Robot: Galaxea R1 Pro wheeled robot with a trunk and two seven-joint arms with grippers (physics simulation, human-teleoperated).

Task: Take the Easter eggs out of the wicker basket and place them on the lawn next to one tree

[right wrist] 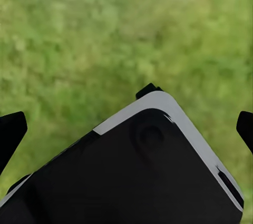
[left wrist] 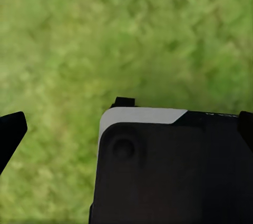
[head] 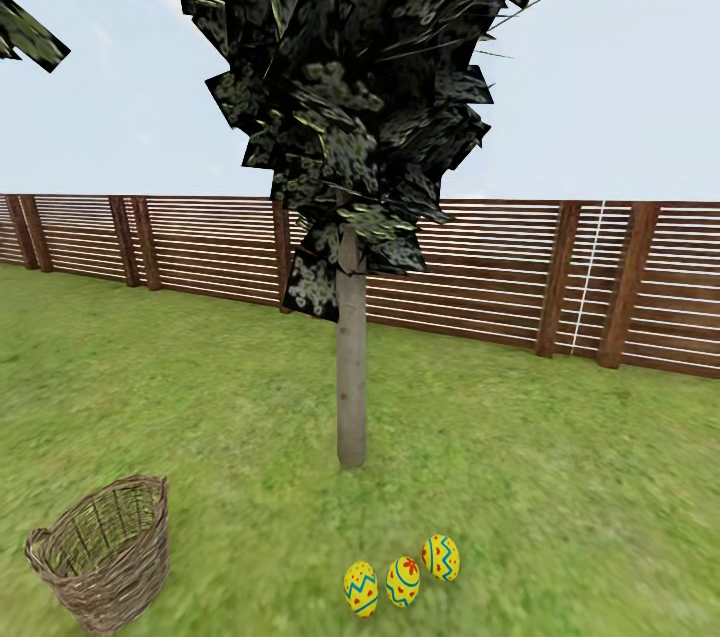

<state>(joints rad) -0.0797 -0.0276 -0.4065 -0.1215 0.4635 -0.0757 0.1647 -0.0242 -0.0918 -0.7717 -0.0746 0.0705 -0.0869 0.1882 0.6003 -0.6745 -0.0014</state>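
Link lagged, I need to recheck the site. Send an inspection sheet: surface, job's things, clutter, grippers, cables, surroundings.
Surface: lawn, flat green grass.
Job's things: three Easter eggs on the grass in a row, in front of the tree; wicker basket upright to their left, no egg seen inside.
Clutter: nothing seen.
Grippers: fingertips at both wrist views' edges, spread apart, grass between.
Cables: nothing seen.
Surroundings: slatted wooden fence, sky.

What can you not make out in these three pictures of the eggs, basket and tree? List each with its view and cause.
- Basket bottom, head view: hidden by its own wall, so whether it is empty is unsure.
- Tree crown, head view: cut off by the top edge.
- Egg undersides, head view: turned away in the lawn.
- Both grippers' states, wrist views: dark robot parts cover the middle; the fingertips sit at the edges.
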